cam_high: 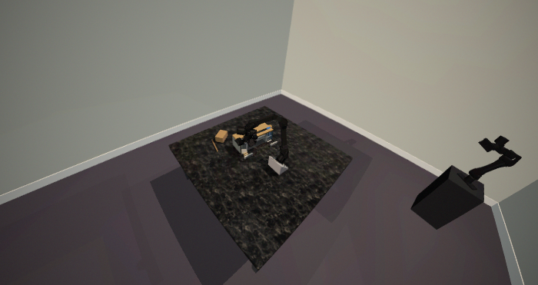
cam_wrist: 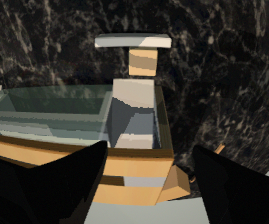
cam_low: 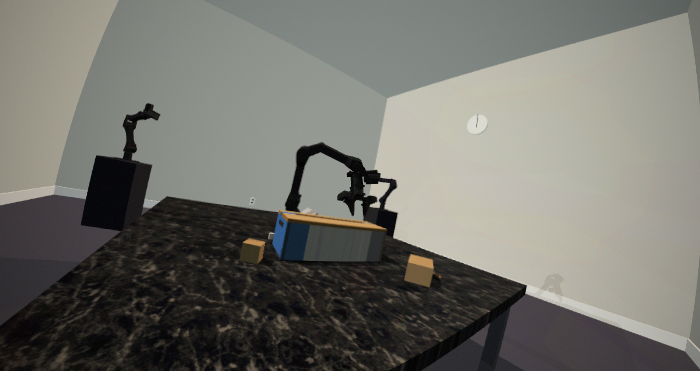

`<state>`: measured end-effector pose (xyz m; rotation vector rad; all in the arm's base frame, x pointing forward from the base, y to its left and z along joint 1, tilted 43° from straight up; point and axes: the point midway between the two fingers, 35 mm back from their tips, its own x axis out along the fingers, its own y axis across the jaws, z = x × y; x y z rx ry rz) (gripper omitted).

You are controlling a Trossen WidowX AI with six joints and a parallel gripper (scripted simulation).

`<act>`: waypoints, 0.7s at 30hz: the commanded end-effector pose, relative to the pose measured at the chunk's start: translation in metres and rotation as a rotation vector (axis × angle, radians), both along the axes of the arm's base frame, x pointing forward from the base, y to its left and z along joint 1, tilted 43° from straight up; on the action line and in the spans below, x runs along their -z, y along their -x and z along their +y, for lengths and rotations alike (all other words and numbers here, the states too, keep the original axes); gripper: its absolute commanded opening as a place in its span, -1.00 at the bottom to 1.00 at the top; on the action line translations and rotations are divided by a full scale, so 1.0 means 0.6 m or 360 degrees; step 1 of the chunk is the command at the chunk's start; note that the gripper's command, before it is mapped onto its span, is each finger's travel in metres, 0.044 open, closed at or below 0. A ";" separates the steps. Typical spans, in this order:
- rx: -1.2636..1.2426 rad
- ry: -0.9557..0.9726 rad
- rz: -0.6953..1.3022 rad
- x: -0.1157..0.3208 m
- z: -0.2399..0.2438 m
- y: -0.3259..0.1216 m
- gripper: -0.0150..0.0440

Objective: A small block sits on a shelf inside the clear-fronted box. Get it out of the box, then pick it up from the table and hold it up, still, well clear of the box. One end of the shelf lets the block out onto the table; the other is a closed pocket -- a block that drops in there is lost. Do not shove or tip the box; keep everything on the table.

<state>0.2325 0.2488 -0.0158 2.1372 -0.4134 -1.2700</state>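
A small tan block (cam_wrist: 143, 63) lies on the table outside the box, between the pale chute (cam_wrist: 134, 92) at the box's open end and a white rail (cam_wrist: 133, 41). The box (cam_low: 330, 243) (cam_wrist: 135, 166) stands upright, with an orange top, a clear front and a blue end. My gripper (cam_low: 359, 214) (cam_wrist: 150, 149) is open and empty, pointing down above the box's top near the chute end. In the wrist view the block shows beyond the fingertips. The block is too small to make out clearly in the top view and is hidden in the exterior view.
Larger tan blocks stand behind the box, one (cam_high: 221, 136) (cam_low: 419, 270) (cam_wrist: 176, 184) near the chute end and another (cam_low: 252, 251) near the blue end. A thin orange stick (cam_high: 214, 146) (cam_wrist: 220, 149) lies beside the first. A white wedge (cam_high: 276, 166) stands by my arm's base.
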 end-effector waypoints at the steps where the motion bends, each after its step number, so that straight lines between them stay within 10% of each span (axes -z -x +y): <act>1: 0.0014 0.0032 0.0020 0.049 -0.050 -0.004 0.47; 21: -0.0016 0.0044 0.0005 0.109 -0.106 -0.015 0.47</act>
